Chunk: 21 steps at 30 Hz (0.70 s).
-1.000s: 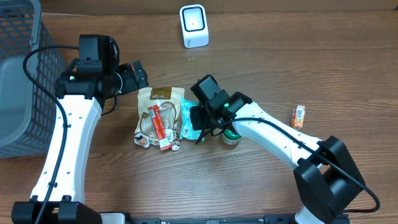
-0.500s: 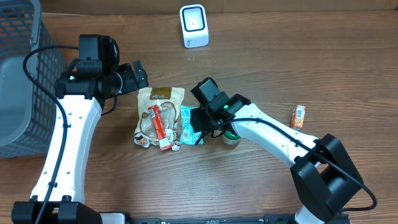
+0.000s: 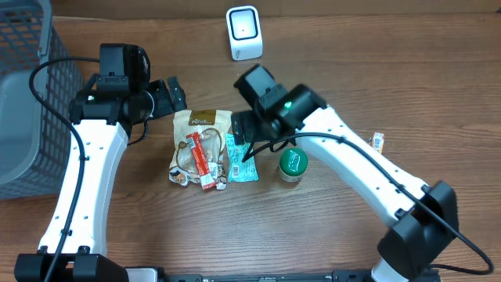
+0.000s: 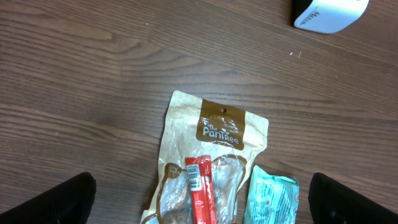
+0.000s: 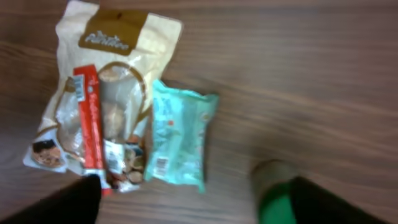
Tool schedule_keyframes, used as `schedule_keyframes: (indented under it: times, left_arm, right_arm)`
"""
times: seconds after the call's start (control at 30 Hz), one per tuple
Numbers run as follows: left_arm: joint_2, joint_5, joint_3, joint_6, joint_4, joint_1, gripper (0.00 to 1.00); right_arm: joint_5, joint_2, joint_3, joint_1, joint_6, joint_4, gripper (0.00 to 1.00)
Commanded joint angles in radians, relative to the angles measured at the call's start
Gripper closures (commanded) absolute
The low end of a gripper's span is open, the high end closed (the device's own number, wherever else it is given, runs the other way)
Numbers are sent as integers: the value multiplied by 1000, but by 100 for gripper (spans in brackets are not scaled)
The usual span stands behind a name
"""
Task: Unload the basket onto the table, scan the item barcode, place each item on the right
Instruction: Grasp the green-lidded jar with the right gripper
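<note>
A teal packet (image 3: 241,157) (image 5: 180,140) lies flat on the wooden table, its barcode facing up near its front end. It rests beside a brown snack pouch (image 3: 202,137) (image 4: 214,149) with a red bar (image 3: 201,160) (image 4: 201,190) on top. My right gripper (image 3: 249,135) (image 5: 196,202) hovers above the teal packet, open and holding nothing. Further left, my left gripper (image 3: 171,97) (image 4: 202,202) is open over the far end of the pouch. The white scanner (image 3: 243,32) (image 4: 329,12) stands at the far edge of the table.
A green-lidded jar (image 3: 293,164) (image 5: 280,199) stands just right of the teal packet, under my right arm. A small orange item (image 3: 377,139) lies further right. A grey mesh basket (image 3: 19,94) fills the far left.
My right gripper has opened, let go of the teal packet and risen away from it toward the far side. The packet now lies on the table. The left arm has not moved.
</note>
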Motion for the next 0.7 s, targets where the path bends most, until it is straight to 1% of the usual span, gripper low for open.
schedule_keyframes:
  times: [0.0, 0.1, 0.3, 0.43, 0.67]
  left_arm:
    - [-6, -3, 8, 27, 2, 3, 0]
    - [-6, -2, 8, 27, 2, 3, 0]
    - [-6, -2, 8, 27, 2, 3, 0]
    - [-6, -2, 8, 27, 2, 3, 0]
    - [-6, -3, 8, 27, 2, 3, 0]
  right_arm:
    - [90, -14, 42, -10, 37, -98, 0]
    - [90, -12, 29, -30, 102, -153, 0]
    - [89, -12, -43, -68, 153, -175, 0]
    - [89, -12, -118, -68, 161, -159, 0]
    - [77, -12, -274, -68, 160, -64, 0]
